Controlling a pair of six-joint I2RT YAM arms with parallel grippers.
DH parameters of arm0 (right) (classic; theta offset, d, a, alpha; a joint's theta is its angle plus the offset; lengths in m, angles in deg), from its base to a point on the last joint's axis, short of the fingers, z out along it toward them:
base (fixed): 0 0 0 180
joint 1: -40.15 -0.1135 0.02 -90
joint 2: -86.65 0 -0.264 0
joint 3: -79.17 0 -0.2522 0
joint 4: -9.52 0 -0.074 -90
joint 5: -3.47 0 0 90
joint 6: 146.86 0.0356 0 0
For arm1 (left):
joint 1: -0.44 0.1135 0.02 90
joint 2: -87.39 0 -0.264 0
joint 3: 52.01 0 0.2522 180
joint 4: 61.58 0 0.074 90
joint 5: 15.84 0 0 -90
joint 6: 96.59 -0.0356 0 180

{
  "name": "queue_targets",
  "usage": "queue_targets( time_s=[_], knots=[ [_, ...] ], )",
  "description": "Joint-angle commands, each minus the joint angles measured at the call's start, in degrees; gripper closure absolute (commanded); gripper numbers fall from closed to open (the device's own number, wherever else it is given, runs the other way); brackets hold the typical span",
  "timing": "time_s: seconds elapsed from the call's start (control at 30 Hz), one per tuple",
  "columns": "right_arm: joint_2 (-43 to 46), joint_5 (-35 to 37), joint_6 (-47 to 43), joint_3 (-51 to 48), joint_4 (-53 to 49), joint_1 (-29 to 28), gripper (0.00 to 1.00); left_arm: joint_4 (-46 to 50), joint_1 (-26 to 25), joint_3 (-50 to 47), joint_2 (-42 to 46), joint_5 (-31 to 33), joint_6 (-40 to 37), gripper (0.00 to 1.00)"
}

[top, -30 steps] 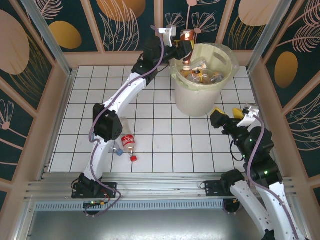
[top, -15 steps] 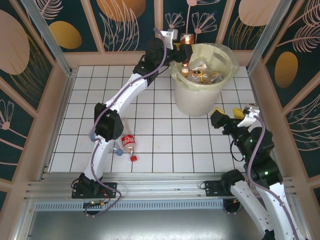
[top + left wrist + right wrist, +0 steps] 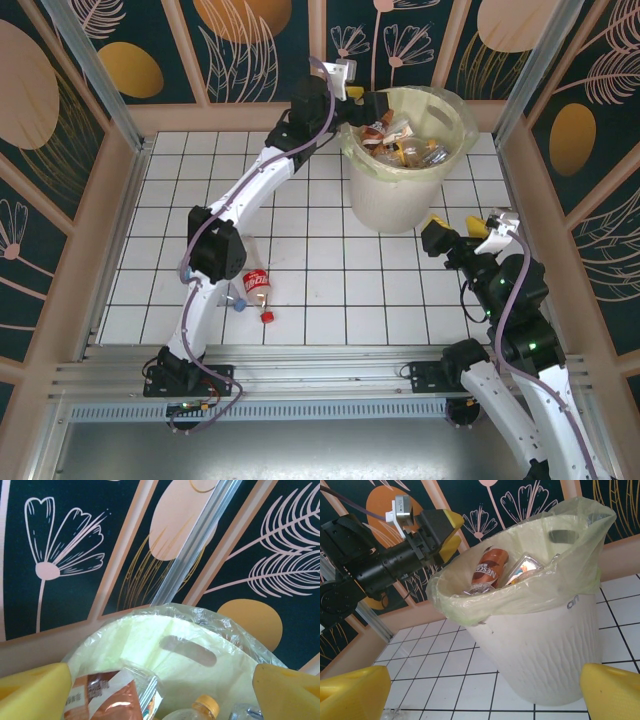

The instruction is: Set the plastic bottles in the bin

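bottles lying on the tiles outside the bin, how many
1 for sure: the Coca-Cola bottle, lying on the tiles beside the left arm. A bluish bit next to it may be a second, partly hidden.

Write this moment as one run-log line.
left jaws: open, at bin rim | right jaws: open, empty, near bin | bin: bottles inside | table: cola bottle lying

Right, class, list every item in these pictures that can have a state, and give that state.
left gripper: open, empty, at the bin's rim.
right gripper: open, empty, beside the bin.
bin: upright, bag-lined, holding bottles.
brown-labelled bottle: inside the bin, leaning.
Coca-Cola bottle: lying on the table, outside the bin.
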Motion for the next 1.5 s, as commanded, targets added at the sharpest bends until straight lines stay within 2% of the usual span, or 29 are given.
queue_targets(
  time_s=[0.0, 0.17, 0.33, 0.5, 0.77, 0.87, 0.97, 1.13, 1.33, 1.47],
  knots=[
    [0.7, 0.4, 0.4, -0.2, -0.1, -0.5, 0.02, -0.2, -0.3, -0.9, 5.8, 1.5, -3.1, 0.06],
    [0.6, -2.4, -0.3, -0.5, 0.6, -0.5, 0.02, 1.4, -0.3, -4.5, 10.1, 2.1, -6.3, 0.05],
    [-0.2, -9.8, -1.7, -0.7, 2.1, -0.5, 0.02, 2.4, -0.3, -13.0, 17.1, 4.3, -10.7, 0.05],
    [-1.7, -17.0, -2.3, -1.2, 3.6, -0.4, 0.02, 2.1, -0.3, -25.0, 25.5, 8.3, -13.9, 0.04],
    [-6.8, -23.8, -3.3, -0.9, 4.5, -0.5, 0.02, 1.0, -0.3, -43.7, 40.7, 14.5, -15.6, 0.04],
    [-8.2, -24.8, -3.1, -1.2, 5.2, -0.4, 0.02, 3.0, -0.3, -50.8, 46.6, 18.8, -14.4, 0.05],
    [-9.1, -25.4, -2.9, -1.7, 6.3, -0.5, 0.02, 10.1, -0.3, -55.1, 50.8, 24.7, -12.3, 0.05],
    [-10.3, -27.3, -2.1, -3.2, 9.1, -0.5, 0.02, 18.7, -0.3, -63.8, 57.8, 31.6, -5.2, 0.05],
    [-12.4, -29.6, -1.5, -4.8, 12.2, -0.5, 0.02, 26.3, -0.3, -71.5, 63.5, 34.9, 3.9, 0.04],
    [-13.6, -30.3, -0.4, -6.2, 15.5, -0.6, 0.02, 31.7, -0.3, -74.1, 64.1, 36.0, 9.7, 0.04]
  ],
)
